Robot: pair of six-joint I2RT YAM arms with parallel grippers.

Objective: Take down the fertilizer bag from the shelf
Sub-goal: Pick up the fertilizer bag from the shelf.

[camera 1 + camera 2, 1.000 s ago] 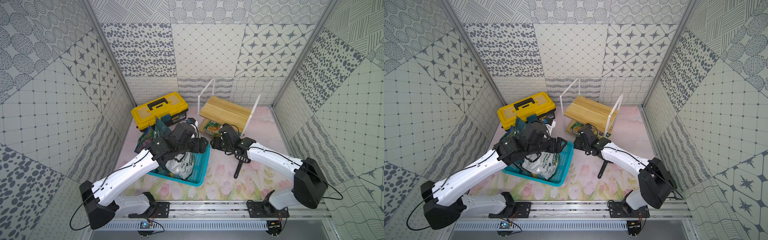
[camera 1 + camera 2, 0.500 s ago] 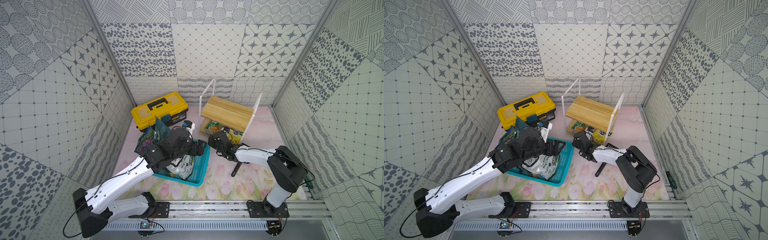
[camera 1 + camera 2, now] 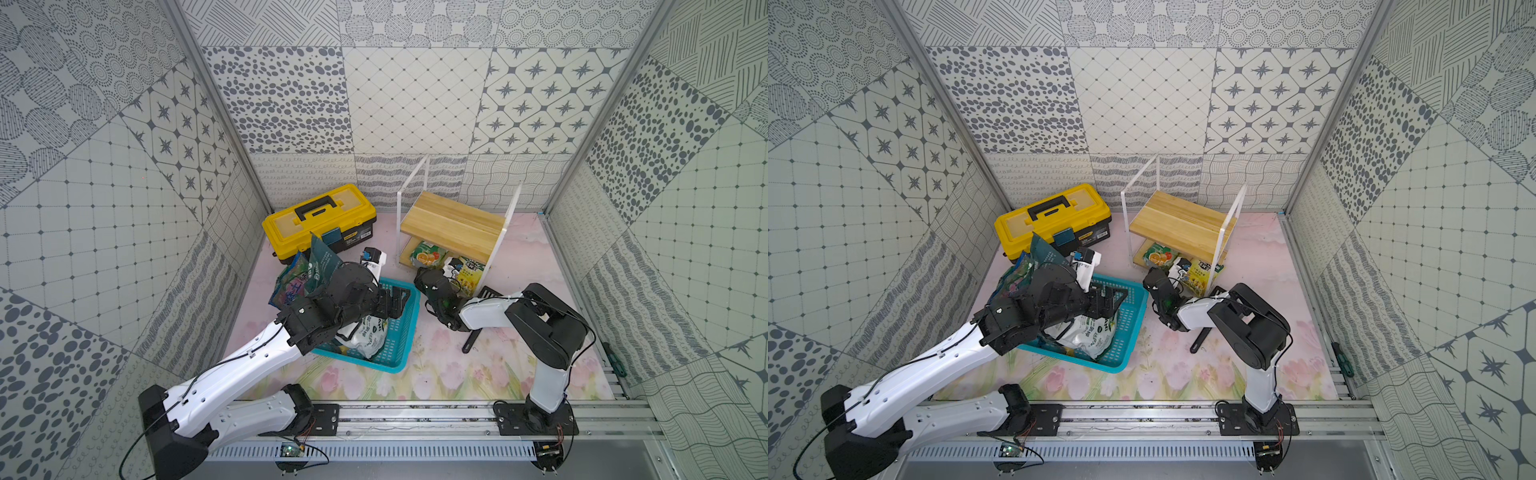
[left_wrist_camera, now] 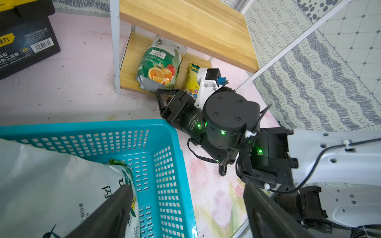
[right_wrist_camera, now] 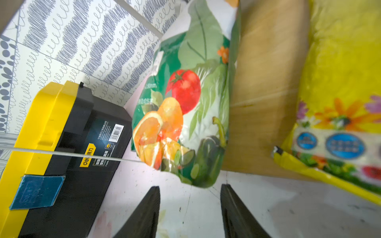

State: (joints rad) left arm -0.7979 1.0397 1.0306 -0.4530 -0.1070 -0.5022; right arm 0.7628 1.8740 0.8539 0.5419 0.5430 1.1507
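On the lower board of the shelf (image 3: 453,224) the green fertilizer bag (image 4: 158,66) lies ungrasped, with the right tool (image 5: 189,191) partly open and empty just before it and the left tool (image 4: 186,186) wide above the teal basket (image 4: 165,131) — so grasp and removal remain.

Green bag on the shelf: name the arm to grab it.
Right. The right gripper, open, faces the green bag on the shelf; the left gripper hangs over the basket, farther away.

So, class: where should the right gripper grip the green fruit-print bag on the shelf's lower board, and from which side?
Probably the green bag's near end, poking past the lower board's front edge. Come in low from the shelf's open front: its top board blocks reach from above, and the open right gripper faces that end.
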